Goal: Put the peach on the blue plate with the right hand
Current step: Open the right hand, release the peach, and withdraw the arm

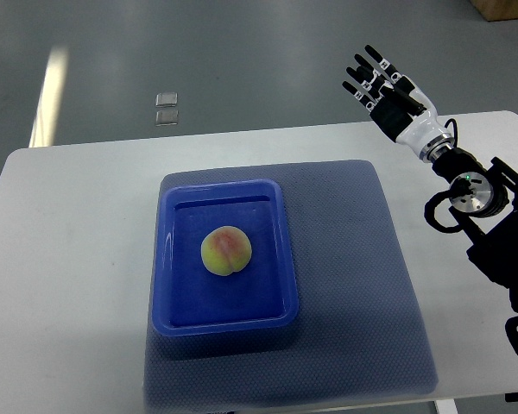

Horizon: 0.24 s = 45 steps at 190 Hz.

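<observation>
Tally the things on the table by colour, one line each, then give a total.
Blue: 2, the blue plate and the mat under it
Yellow-pink: 1, the peach lying on the plate
Total: 3

Probably a lab: white table [69,224], grey floor [242,60].

No text, label, brand, number or sign can be read anywhere in the top view. The blue plate [224,259] and the peach [226,250] carry no print. The mat [371,285] and the surface [86,259] are plain. The right hand [382,82] at two o'clock shows black and white casing without legible marks. Two small clear squares [166,107] on the floor at eleven o'clock bear nothing readable.
</observation>
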Tool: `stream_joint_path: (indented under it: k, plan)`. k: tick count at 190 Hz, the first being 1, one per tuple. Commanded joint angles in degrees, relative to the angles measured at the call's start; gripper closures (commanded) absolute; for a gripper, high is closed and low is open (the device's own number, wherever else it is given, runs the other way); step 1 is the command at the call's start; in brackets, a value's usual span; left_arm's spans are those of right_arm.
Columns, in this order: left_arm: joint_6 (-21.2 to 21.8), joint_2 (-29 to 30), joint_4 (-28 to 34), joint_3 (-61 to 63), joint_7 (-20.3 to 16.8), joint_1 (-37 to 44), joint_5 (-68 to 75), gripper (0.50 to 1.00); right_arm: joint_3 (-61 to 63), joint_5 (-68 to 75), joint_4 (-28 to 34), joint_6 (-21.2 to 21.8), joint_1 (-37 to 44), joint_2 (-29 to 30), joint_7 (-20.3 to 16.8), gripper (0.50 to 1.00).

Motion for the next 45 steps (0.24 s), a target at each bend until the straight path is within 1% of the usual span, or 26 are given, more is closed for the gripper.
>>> stream_joint_path:
  k: [1, 45]
  plan:
    - [0.0, 0.0, -0.1, 0.0, 0.0, 0.0, 0.0, 0.5, 0.1, 7.3, -2.3, 0.1, -1.1, 1.2, 1.6, 0.568]
    - [0.0, 0.0, -0.1, 0.0, 0.0, 0.0, 0.0, 0.5, 0.2, 8.6, -2.4, 0.5, -2.2, 2.4, 1.9, 0.568]
